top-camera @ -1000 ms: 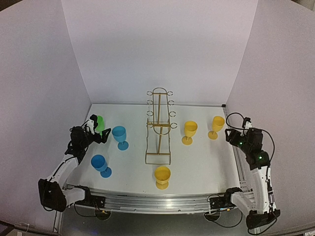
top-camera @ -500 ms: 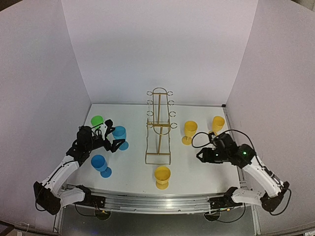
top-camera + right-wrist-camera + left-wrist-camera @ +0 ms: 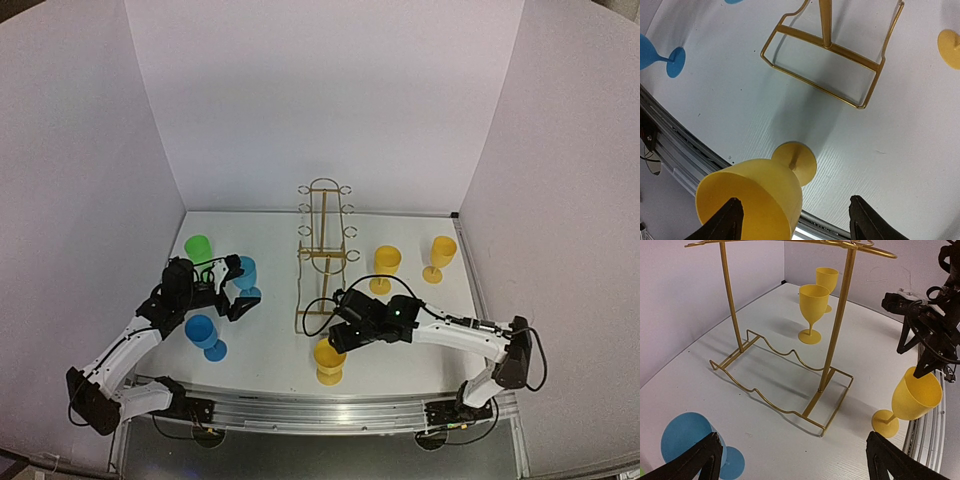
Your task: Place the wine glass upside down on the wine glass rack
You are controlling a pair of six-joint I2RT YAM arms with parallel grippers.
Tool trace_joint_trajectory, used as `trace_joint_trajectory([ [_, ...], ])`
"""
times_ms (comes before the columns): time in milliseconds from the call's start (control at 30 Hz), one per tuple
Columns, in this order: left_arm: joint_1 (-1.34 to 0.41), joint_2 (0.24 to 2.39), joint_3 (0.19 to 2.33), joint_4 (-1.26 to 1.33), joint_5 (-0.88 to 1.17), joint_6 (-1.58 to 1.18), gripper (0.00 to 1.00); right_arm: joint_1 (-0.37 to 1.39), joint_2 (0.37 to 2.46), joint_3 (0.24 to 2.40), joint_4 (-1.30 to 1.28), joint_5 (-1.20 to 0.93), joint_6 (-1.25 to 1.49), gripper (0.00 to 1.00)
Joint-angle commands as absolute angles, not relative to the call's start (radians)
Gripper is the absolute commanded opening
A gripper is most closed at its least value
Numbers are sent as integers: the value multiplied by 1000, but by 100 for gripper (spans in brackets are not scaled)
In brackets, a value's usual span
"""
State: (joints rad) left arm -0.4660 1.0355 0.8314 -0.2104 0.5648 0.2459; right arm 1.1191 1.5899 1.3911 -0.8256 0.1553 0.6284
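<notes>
The gold wire wine glass rack (image 3: 322, 255) stands upright mid-table; it also shows in the left wrist view (image 3: 835, 325) and its base shows in the right wrist view (image 3: 826, 25). A yellow wine glass (image 3: 330, 358) stands upright in front of the rack. My right gripper (image 3: 338, 335) is open just above it, and its bowl (image 3: 757, 200) sits by the left finger (image 3: 726, 222). My left gripper (image 3: 235, 296) is open and empty beside a blue wine glass (image 3: 243, 272), pointing at the rack. That gripper (image 3: 792, 465) holds nothing.
A second blue glass (image 3: 203, 333) stands front left and a green glass (image 3: 198, 247) back left. Two more yellow glasses (image 3: 387, 265) (image 3: 441, 255) stand right of the rack. White walls enclose three sides. A metal rail (image 3: 310, 410) runs along the near edge.
My right arm swung from the far right across to the front yellow glass. My left gripper moved right, up to the blue glass, toward the rack.
</notes>
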Motion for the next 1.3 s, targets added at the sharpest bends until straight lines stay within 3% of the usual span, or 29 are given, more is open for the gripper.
trace_joint_trajectory([
  [0,-469,1033,876,-218,584,278,100,1119,1610,1424,-819,124,608,63],
  [133,-469,1032,874,-220,565,291,100,1131,1635,1424,-821,93,586,56],
  [333,-468,1032,878,-224,548,282,100,1134,1684,1429,-822,75,573,36],
  [467,-468,1028,883,-247,550,290,100,1134,1673,1425,-822,89,572,11],
  [567,-468,1020,888,-249,551,257,100,1134,1649,1437,-822,71,569,0],
  [700,-468,1000,904,-216,483,139,100,1150,1616,1519,-818,-4,508,0],
  [1033,-411,934,1130,-105,290,-145,100,1173,1603,1955,-771,-126,308,0],
  [1267,-287,956,1309,-25,132,-283,100,1174,1606,2134,-637,191,45,0],
])
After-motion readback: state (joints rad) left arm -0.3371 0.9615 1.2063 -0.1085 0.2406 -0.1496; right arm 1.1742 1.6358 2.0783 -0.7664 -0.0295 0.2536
